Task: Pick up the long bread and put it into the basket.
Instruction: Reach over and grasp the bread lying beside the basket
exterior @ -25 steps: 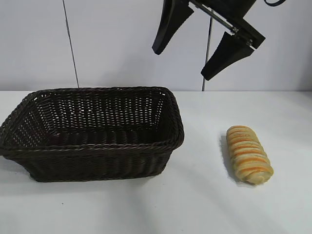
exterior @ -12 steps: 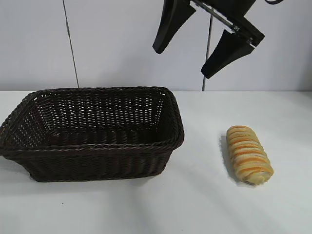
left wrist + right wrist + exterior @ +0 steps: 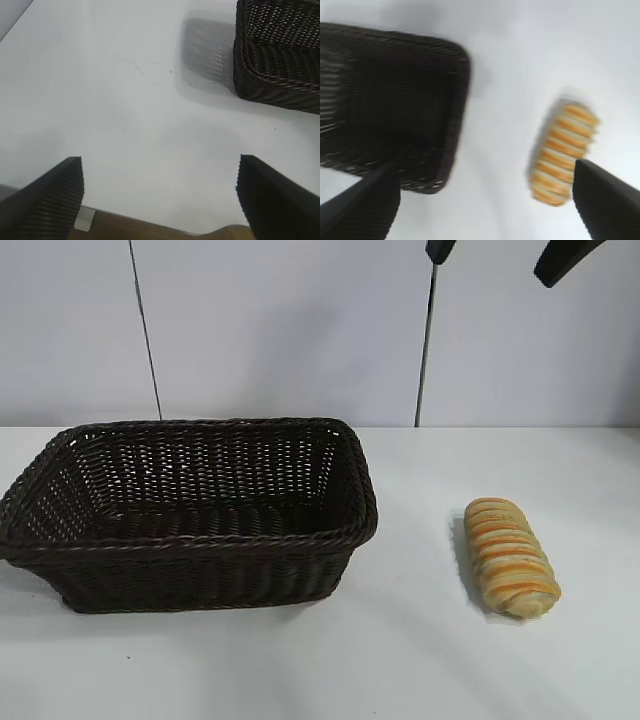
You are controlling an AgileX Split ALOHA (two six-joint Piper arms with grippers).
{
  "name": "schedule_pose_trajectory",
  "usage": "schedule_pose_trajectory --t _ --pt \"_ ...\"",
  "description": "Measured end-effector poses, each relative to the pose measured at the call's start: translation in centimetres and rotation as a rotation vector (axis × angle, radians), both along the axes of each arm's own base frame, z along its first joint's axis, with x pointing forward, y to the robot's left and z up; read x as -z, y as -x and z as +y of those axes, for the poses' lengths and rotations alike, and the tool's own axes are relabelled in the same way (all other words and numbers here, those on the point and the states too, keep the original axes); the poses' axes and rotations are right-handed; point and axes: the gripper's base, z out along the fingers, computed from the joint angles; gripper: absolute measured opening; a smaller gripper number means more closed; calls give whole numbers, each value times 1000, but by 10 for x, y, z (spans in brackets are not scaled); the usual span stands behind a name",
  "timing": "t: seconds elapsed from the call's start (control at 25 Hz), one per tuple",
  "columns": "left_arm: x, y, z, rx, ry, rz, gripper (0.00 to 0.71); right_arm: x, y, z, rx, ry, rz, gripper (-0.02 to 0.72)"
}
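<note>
The long bread (image 3: 510, 557), golden with orange-brown stripes, lies on the white table to the right of the basket (image 3: 200, 540), a large dark brown wicker one with nothing in it. My right gripper (image 3: 491, 272) hangs high above the gap between them, only its two dark fingertips showing at the top edge, open and holding nothing. Its wrist view looks down on the bread (image 3: 564, 155) and the basket (image 3: 395, 100) between the spread fingers of the right gripper (image 3: 485, 170). My left gripper (image 3: 159, 159) is open over bare table, with a basket corner (image 3: 280, 60) farther off.
A white table (image 3: 420, 660) carries everything, with open surface in front of and around the bread. A pale wall with two thin dark vertical lines (image 3: 143, 330) stands behind. The table's edge (image 3: 150, 225) shows under the left gripper.
The right gripper has risen and shifted right, so only its fingertips remain at the top of the exterior view. Bread and basket have not moved.
</note>
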Motion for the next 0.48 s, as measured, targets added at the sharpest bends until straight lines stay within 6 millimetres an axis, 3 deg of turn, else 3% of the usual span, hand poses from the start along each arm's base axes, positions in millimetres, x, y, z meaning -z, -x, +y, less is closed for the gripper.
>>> schedule_pose_trajectory --t 0.16,0.48 --pt "0 0 0 -1 1 0 605 31 0 -4 7 66 90 650" --pt "0 0 0 -1 1 0 605 73 6 -6 23 92 152 650"
